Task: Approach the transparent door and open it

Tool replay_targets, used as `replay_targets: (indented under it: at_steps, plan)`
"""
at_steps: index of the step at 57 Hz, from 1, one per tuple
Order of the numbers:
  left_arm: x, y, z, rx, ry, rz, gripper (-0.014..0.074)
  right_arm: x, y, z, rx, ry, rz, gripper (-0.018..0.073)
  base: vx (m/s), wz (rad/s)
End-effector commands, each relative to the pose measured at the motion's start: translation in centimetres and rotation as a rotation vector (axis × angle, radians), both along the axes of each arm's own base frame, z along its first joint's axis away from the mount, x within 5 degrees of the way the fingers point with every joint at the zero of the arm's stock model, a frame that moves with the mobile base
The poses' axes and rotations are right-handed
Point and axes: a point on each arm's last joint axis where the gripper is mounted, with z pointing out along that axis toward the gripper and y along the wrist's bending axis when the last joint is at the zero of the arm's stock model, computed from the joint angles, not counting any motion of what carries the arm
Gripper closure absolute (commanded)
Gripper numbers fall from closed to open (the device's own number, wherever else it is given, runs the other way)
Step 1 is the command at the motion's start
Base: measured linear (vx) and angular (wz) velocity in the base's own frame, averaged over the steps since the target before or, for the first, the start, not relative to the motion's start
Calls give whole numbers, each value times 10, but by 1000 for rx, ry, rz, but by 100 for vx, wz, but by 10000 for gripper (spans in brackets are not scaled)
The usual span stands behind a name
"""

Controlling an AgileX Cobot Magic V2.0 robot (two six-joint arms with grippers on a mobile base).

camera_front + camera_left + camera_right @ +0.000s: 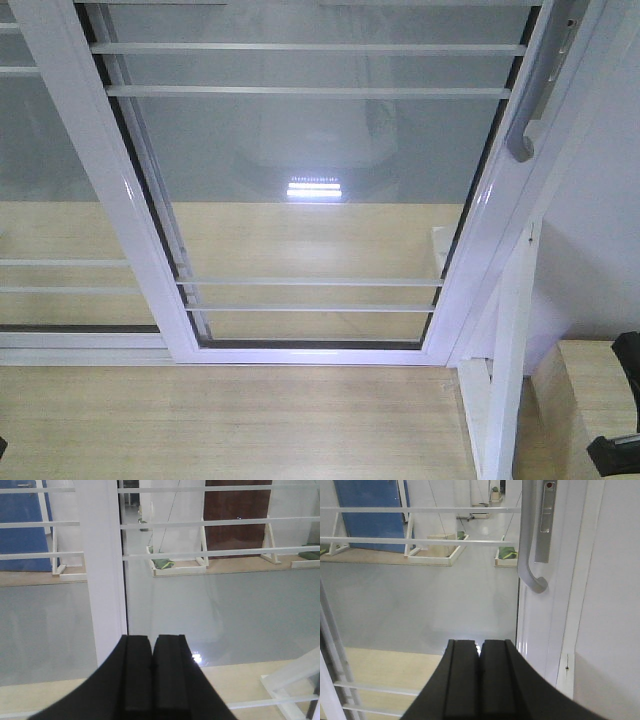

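The transparent door fills the front view: clear glass in a white frame with thin white bars across it. Its curved grey pull handle sits on the right stile. In the right wrist view the handle hangs up and to the right of my right gripper, which is shut with nothing between its fingers and well short of the handle. In the left wrist view my left gripper is shut and empty, pointing at the glass just right of the door's white left stile.
A second white-framed glass panel without a handle overlaps on the left. A white wall and a white post stand at the right, with a wooden ledge beside them. Light wood floor runs up to the door track.
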Motion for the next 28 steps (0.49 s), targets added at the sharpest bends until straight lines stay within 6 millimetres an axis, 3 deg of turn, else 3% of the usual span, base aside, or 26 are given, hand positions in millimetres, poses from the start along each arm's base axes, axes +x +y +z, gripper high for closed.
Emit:
replay_targets:
  at_steps: [1, 28]
  plan:
    - [-2, 0, 15, -15, -114, -4, 594, 0, -1, 7, 3, -95, -10, 558, 8, -6]
    - [-2, 0, 15, -15, -112, -4, 594, 0, -1, 7, 2, -88, -10, 558, 6, -4]
